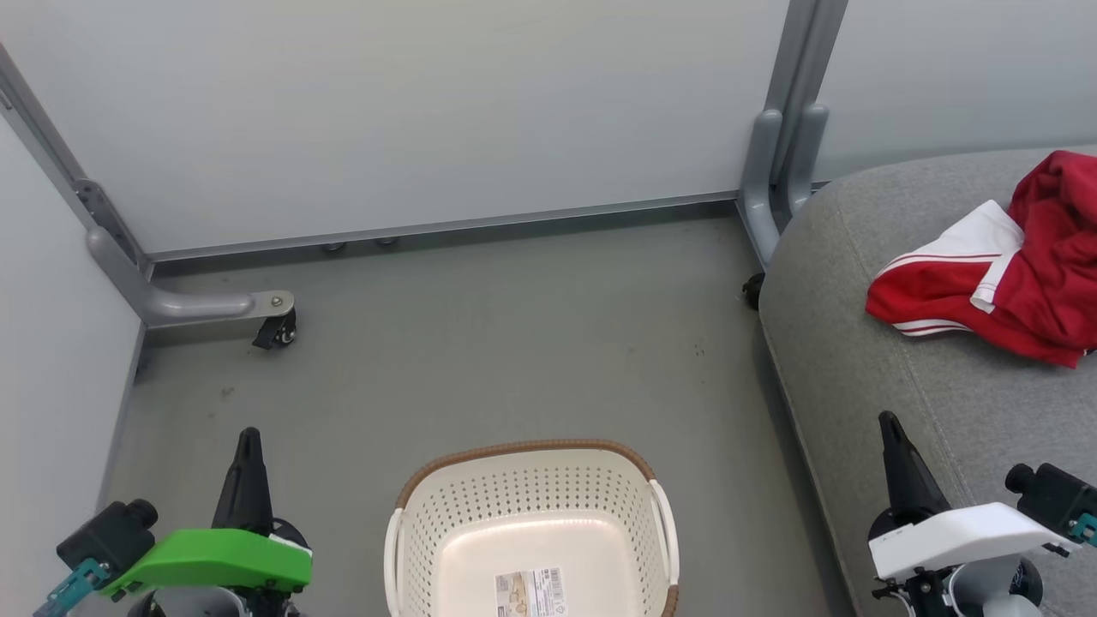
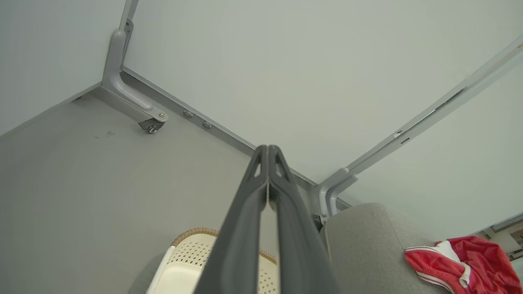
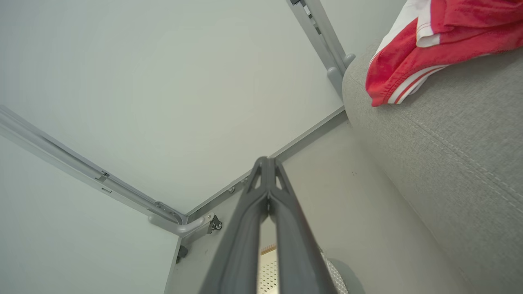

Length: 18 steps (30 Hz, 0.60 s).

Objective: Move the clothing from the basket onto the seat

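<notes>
The task looks finished. The seat [image 1: 857,360] is broad, light-grey woven upholstery with a rounded edge and a stitched seam. Beside it on the floor [image 1: 480,343] sits the basket [image 1: 523,448] — cream perforated plastic, brown woven-look rim — holding only its barcode label [image 1: 531,591]. The clothing [image 1: 1028,283] lies on the seat — a soft, crumpled red heap with white panels and thin stripes. The left fingers [image 1: 248,480] and right fingers [image 1: 900,471] are pressed together, holding nothing.

**Red, Grey, Cream**

The clothing [image 1: 1020,274] is red with white panels and thin white stripes. The seat [image 1: 857,360] is light grey fabric. The basket [image 1: 531,506] is cream-white, dotted with holes, its rim [image 1: 523,448] woven brown, its 2 handles [image 1: 664,518] white. The floor [image 1: 480,343] is dull grey. The left gripper [image 1: 248,439] is dark under a green cover [image 1: 214,557], the right gripper [image 1: 887,424] dark under white.
</notes>
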### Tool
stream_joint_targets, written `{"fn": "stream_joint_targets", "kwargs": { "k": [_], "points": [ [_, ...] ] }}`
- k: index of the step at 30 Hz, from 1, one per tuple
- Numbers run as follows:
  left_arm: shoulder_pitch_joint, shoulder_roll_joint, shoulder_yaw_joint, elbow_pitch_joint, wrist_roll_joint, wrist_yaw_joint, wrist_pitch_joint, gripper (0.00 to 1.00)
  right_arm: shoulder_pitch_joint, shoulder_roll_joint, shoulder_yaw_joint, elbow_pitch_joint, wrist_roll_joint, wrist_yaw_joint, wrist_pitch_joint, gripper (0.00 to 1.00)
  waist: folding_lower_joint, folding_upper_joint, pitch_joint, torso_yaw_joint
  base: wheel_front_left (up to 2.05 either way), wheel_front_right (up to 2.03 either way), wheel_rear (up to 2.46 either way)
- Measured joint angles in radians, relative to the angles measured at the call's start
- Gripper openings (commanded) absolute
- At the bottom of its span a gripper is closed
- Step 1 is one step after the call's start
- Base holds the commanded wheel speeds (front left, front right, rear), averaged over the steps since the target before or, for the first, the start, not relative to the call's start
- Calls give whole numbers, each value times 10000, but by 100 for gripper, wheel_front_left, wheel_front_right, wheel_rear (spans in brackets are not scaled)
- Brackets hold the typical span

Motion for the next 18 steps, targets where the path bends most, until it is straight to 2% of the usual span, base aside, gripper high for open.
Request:
{"fn": "stream_joint_targets", "kwargs": {
  "k": [18],
  "points": [
    [-192,-73,355,-88,-2291,-69,631,0,-298,-79,-134,186,2487,0,556,0,0,0,32,-119,0,0,0]
  ]
}}
